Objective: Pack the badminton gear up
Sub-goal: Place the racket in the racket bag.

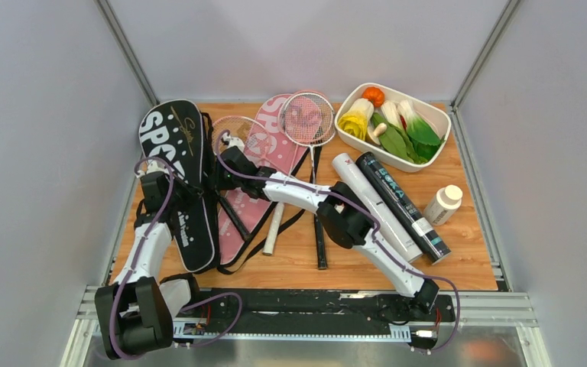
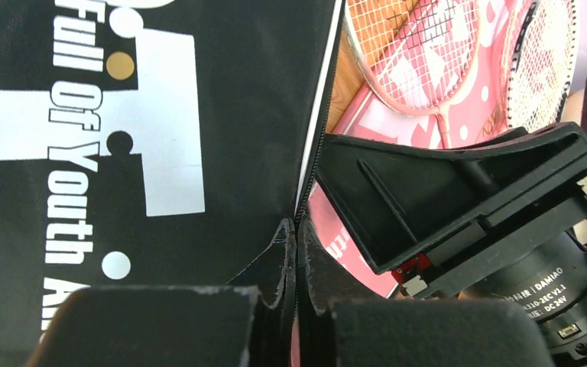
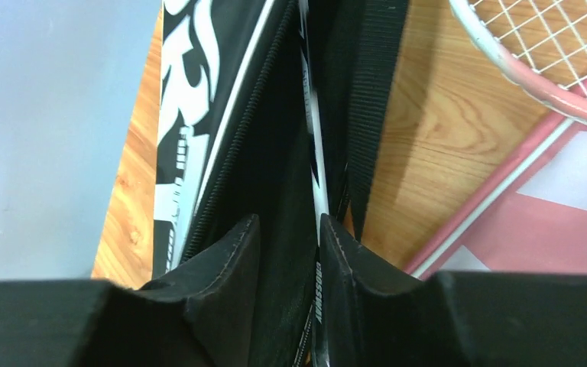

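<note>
Black fabric with white lettering fills the left wrist view: the black cover point(image 2: 160, 138) reads "Full Of Youth", and from above its big white letters "SP" show point(image 1: 177, 176) where it lies on the left of the wooden bench point(image 1: 466, 252). Just right of it lies the pink cover point(image 1: 264, 164), partly under two thin pink-and-white rackets point(image 1: 307, 118); a black-handled racket and a white-handled one stretch toward the near edge. Further right, a white tube point(image 1: 374, 205) and a black tube point(image 1: 401, 205) printed "BOKA" lie side by side, a small white bottle point(image 1: 443, 204) stands near them, and a white bowl of toy vegetables point(image 1: 392, 116) sits at the far right corner. The left tool point(image 2: 294, 252) is closed on the zipped edge of the black cover. The right tool point(image 3: 290, 245) stands narrowly apart, its pads point(image 3: 233, 260) either side of a thin black-and-white racket shaft point(image 3: 315, 183), marked "CROSSWAY", which runs along the cover's open seam beside a black strap point(image 3: 371, 99); whether the pads press on the shaft I cannot tell.
</note>
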Controlling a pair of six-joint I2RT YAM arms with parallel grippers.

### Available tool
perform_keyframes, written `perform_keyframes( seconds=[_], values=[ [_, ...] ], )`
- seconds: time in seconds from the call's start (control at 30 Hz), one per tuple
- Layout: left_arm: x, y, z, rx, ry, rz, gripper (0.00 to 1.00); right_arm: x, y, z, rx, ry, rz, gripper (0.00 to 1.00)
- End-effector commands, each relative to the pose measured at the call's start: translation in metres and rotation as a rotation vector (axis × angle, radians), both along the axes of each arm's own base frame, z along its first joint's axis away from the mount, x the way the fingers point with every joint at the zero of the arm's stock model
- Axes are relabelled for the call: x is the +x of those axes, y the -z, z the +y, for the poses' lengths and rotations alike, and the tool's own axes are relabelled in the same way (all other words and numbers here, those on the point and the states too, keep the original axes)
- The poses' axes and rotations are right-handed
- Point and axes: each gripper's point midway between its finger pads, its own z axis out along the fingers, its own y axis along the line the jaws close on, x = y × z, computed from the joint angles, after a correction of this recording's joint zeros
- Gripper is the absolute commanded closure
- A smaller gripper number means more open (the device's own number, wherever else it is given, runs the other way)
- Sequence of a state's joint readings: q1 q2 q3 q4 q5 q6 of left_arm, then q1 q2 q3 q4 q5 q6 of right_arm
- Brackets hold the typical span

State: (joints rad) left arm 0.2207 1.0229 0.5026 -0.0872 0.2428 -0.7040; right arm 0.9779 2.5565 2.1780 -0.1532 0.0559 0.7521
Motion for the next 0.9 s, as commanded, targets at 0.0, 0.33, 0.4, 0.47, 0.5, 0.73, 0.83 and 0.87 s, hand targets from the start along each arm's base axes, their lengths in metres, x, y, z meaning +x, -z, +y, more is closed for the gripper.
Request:
perform_keyframes(
  seconds=[0.0, 0.33, 0.4, 0.47, 0.5, 0.73, 0.83, 0.87],
  values=[
    [0.004, -0.001, 0.002, -0.019, -0.011, -0.022, 1.0, -0.004, -0.03, 0.007, 0.108, -0.069, -0.011, 0.56],
    [0.01, -0.008, 0.016, 0.042, -0.037, -0.025, 1.0, -0.05, -0.03, -0.056, 0.058, -0.432, 0.031, 0.42],
    [0.009, -0.01, 0.018, 0.064, -0.043, -0.028, 1.0, -0.065, -0.025, -0.065, 0.043, -0.479, 0.048, 0.42],
    [0.008, -0.011, 0.02, 0.076, -0.043, -0.031, 1.0, -0.078, -0.018, -0.072, 0.029, -0.511, 0.072, 0.42],
    [0.008, -0.01, 0.02, 0.078, -0.046, -0.027, 1.0, -0.084, -0.01, -0.075, 0.014, -0.518, 0.083, 0.42],
    [0.008, -0.004, 0.016, 0.054, -0.032, -0.021, 1.0, -0.11, 0.024, -0.083, -0.035, -0.568, 0.152, 0.48],
    [0.008, -0.003, 0.013, 0.04, -0.025, -0.021, 1.0, -0.119, 0.021, -0.077, -0.029, -0.592, 0.155, 0.49],
    [0.009, -0.003, 0.013, 0.037, -0.024, -0.023, 1.0, -0.123, 0.02, -0.074, -0.026, -0.601, 0.158, 0.5]
  ],
)
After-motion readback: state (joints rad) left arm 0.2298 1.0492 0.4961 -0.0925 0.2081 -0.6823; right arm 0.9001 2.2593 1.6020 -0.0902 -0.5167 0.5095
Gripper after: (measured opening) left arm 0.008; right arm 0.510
